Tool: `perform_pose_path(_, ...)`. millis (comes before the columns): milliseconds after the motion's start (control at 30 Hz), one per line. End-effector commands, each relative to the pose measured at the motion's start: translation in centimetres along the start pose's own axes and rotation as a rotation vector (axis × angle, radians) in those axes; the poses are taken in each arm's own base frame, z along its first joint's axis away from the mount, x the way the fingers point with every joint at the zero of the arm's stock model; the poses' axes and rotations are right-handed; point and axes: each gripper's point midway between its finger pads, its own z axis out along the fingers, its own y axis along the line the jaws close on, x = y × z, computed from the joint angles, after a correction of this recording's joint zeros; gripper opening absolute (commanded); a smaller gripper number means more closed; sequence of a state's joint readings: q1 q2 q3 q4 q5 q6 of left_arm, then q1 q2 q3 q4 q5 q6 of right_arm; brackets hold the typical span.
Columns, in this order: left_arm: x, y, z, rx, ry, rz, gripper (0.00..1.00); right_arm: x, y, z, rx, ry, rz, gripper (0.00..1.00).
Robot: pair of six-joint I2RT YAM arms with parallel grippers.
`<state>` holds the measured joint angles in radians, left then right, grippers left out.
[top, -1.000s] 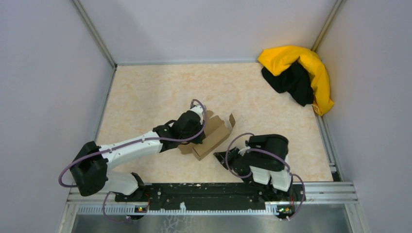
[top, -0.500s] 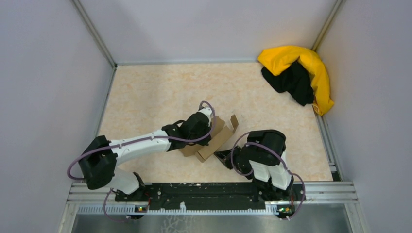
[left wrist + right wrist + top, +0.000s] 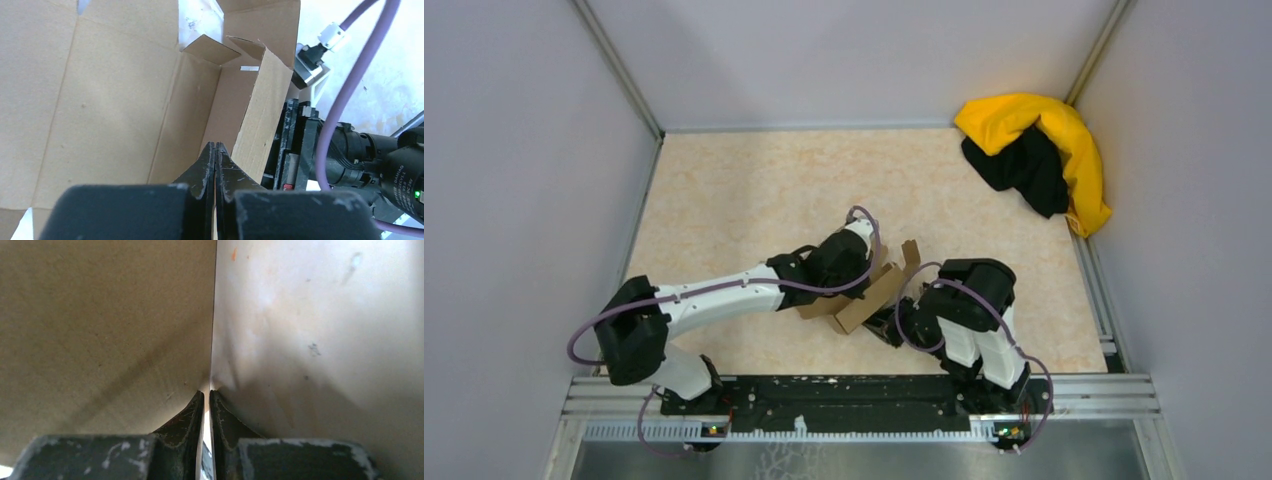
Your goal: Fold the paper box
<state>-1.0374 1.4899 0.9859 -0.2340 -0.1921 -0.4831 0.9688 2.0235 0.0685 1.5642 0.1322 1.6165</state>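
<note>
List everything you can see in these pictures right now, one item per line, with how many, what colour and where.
paper box: one, plain brown cardboard, partly folded with flaps up, near the table's middle between the two arms.
cloth heap: one, yellow and black, far right corner.
table: one, pale beige marbled top, filling the enclosure floor.
walls: three, pale grey, at the left, far and right sides.
mounting rail: one, black on silver, along the near edge.
left arm: one, white and black with a purple cable, reaching to the box.
right arm: one, white and black with a purple cable, at the box's near right side.
left gripper: one, black, fingers together inside the box.
right gripper: one, black, fingers together against cardboard.
</note>
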Motion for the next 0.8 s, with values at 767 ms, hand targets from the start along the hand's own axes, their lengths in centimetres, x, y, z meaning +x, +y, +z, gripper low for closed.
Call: perform_pose_path(767,1.0,-1.6,3.8,-0.109,0.055,0.067,0.0,-12.0,-0.9,3.7,-0.042,-0.223,-0.179,0.1)
